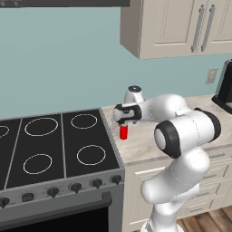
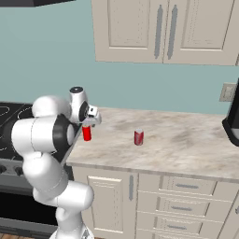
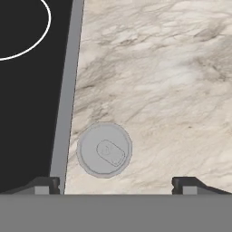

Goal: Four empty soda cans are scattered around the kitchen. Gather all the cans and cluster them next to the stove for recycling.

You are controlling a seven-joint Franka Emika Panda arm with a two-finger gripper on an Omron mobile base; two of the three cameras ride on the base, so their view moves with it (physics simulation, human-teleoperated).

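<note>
Nearest: the stove (image 1: 54, 149), a grey-steel front with a row of dark round knobs and a dark oven door below. Its cooktop is flat, glossy black, marked with thin white burner rings and divided by pale lines.

Arm: smooth white shells, dark joint bands, bent over the seam between stove and counter (image 2: 186, 140). The gripper (image 1: 123, 123) points straight down. Its fingers (image 3: 45, 185) are spread wide, small dark blocky tips set well apart, pinching nothing.

Below the gripper: a red can (image 1: 123, 132), a small upright cylinder standing on the counter just beside the stove's steel edge strip. From above its top is a flat grey disc with a raised rim and an oval tab mark, lying between the two tips but below them; no contact visible.

Counter: beige marbled stone, matte, with grey-brown veining. Cream panelled drawers and doors beneath, with bar handles.

Farther right along the counter: a second red can (image 2: 138, 137), upright, pale top, well apart from the first.

Far right edge: a black appliance (image 2: 232, 119), angular, partly cut off; type cannot be told.

Behind: plain teal wall with a pale outlet plate (image 2: 227, 92); cream upper cabinets (image 2: 163, 30) with long grey handles.
</note>
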